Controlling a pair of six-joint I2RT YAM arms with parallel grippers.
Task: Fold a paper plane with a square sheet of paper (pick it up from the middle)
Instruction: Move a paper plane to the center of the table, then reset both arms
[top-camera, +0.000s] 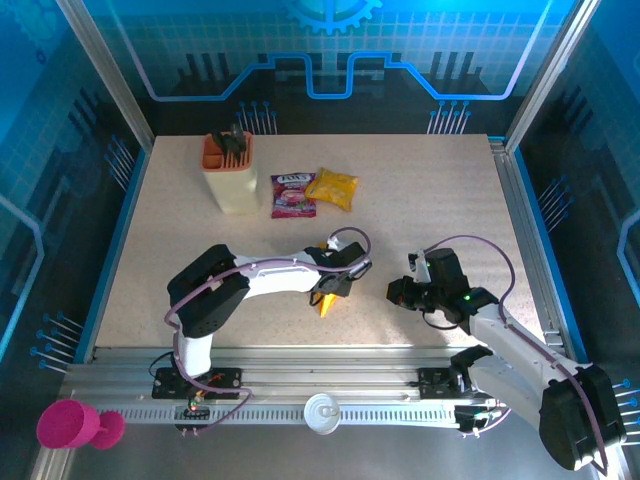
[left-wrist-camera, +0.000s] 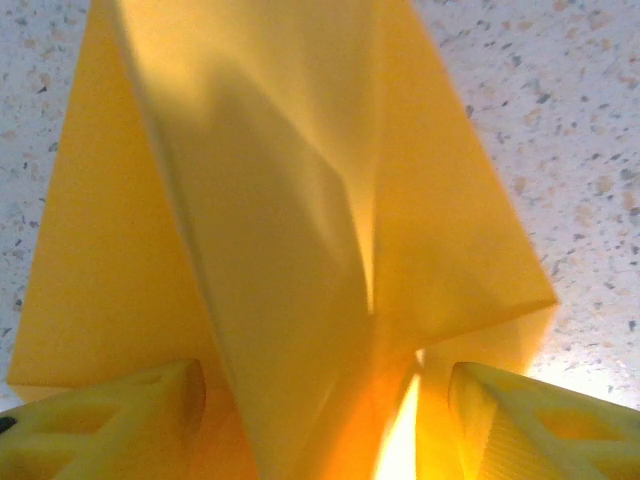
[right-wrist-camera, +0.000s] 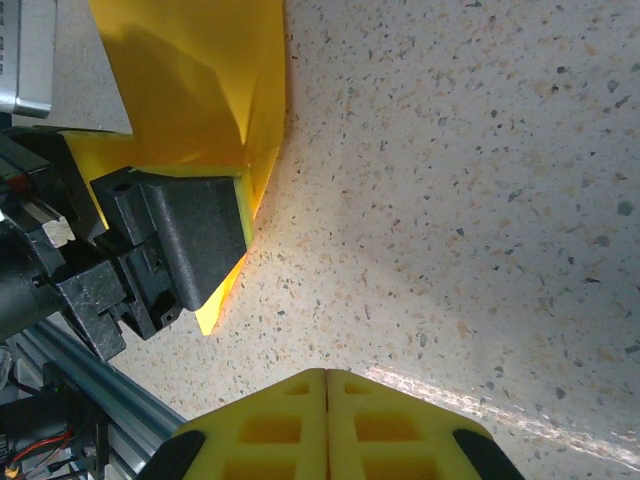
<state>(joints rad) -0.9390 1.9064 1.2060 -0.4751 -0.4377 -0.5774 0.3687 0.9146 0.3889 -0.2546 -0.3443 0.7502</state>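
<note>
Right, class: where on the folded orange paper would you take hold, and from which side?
On the folded paper, pinch the raised centre ridge from above, one finger either side, as the open left gripper is placed. The ridge seems to stand up while the side flaps lie flat.

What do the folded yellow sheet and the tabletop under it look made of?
Folded sheet: thin matte paper, seemingly; it holds sharp creases and light glows through it. Tabletop: hard, speckled, stone-look laminate or composite, faint sheen; which, I cannot tell.
</note>
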